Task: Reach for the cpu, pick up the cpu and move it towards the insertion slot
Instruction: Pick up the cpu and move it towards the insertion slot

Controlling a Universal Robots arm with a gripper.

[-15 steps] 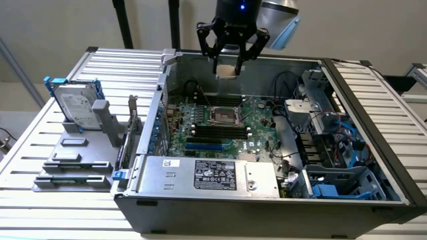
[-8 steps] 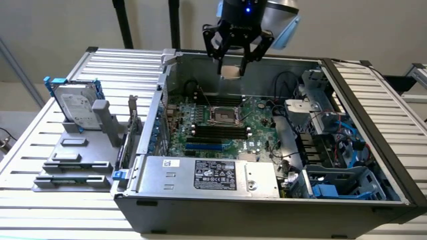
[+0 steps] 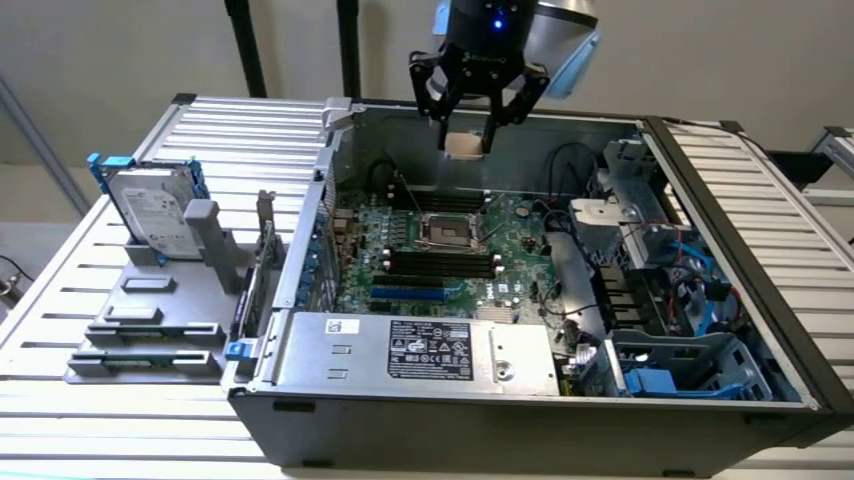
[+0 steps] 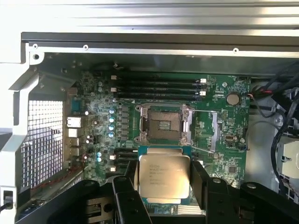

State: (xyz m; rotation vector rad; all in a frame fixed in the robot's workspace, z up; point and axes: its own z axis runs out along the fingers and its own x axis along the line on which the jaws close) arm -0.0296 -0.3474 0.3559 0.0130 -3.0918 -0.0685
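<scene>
Arm pointing down, fingers (image 3: pixel 467 143) clamped on cpu (image 4: pixel 164 176), raised above insertion slot (image 3: pixel 451 232)

One cpu (image 4: pixel 164 176), one insertion slot (image 4: pixel 163 124), eight memory slots (image 4: pixel 159 87).

Both views are evenly and fairly brightly lit, with no hard-edged shadows. In the exterior view the pale slatted worktop (image 3: pixel 80 270) is close to washed out, while the inside of the computer case (image 3: pixel 534 420) sits in softer shade, darkest along its near wall. A small blue light glows on the arm above the gripper (image 3: pixel 477 140). In the wrist view the cpu (image 4: pixel 164 176) shows a dull sheen, the motherboard (image 4: pixel 219 116) looks slightly soft, and the black fingers (image 4: pixel 202 182) are blurred.
</scene>
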